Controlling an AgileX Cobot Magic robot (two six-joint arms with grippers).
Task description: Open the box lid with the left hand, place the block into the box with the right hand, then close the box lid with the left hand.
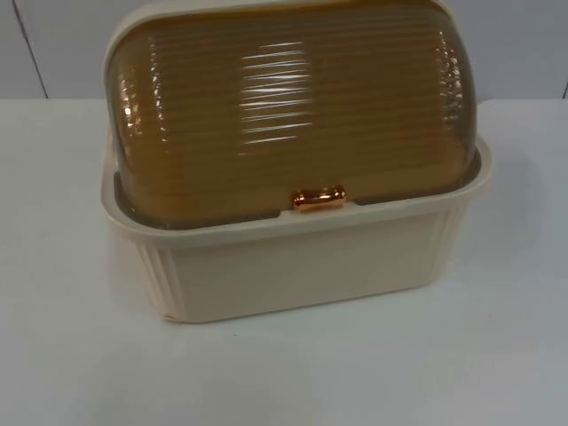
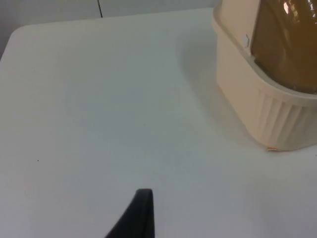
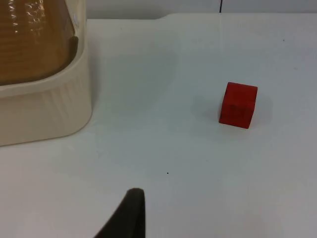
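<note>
on the white counter [image 1: 53,355], the cream box [image 1: 302,266] is sitting with its amber ribbed lid [image 1: 293,106] fully down and the copper handle [image 1: 319,199] facing forward. the red block [image 3: 238,105] is lying well apart from the box, off its right side. the left tool [image 2: 136,218] is hovering over bare counter beside the box's left end, and the right tool [image 3: 126,215] is waiting between box and block; i cannot tell whether either is released or clenched. the small, smooth handle is risking a slipped grip, and pulling could be dragging the light box instead.
</note>
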